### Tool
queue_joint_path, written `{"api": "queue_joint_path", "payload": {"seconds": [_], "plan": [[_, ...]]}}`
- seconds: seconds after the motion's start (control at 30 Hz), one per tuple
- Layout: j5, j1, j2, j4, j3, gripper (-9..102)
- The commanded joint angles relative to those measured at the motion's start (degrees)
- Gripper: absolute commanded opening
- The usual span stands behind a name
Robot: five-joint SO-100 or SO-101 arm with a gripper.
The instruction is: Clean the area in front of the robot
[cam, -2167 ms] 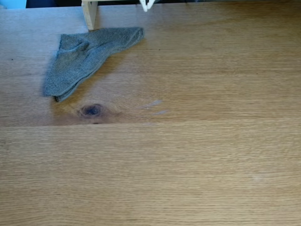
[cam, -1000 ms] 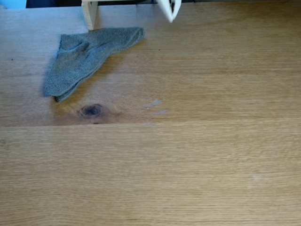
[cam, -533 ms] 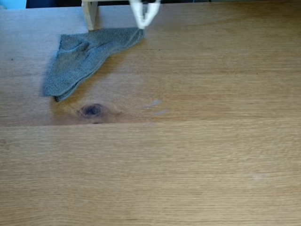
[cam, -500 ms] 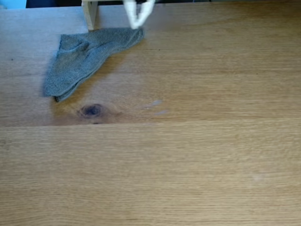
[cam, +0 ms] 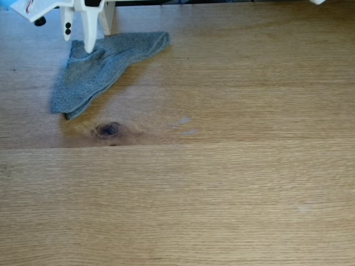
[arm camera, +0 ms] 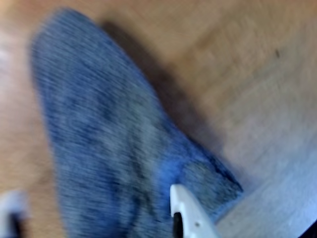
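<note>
I see my small white plastic arm's pointed gripper (cam: pixel 77 47) spread apart over the crumpled grey knitted cloth (cam: pixel 100 66), which lies above the dark oval knot (cam: pixel 108 129) in the oak-grain surface (cam: pixel 222 188).

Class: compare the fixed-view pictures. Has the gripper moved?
Yes. The gripper moved left, passing the wooden post, and now sits over the grey cloth.

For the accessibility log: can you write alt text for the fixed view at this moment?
A white robot gripper reaches down from the top left onto a crumpled grey knitted cloth lying on a light oak table. A dark knot and faint pale smears mark the wood just below the cloth.
</note>
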Motion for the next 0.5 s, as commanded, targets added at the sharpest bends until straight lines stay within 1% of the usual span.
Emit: {"api": "queue_joint_path", "payload": {"seconds": [0.0,0.07,0.17,0.37,0.47], "plan": [[-4.8,4.9,-3.9,-1.0,-5.6,45],[-7.4,6.5,-7.3,-2.2,-5.6,49],[-11.4,8.1,-12.5,-5.4,-5.6,51],[-19.2,8.5,-21.9,-12.4,-6.3,49],[-21.7,8.3,-25.3,-14.4,-6.3,47]]}}
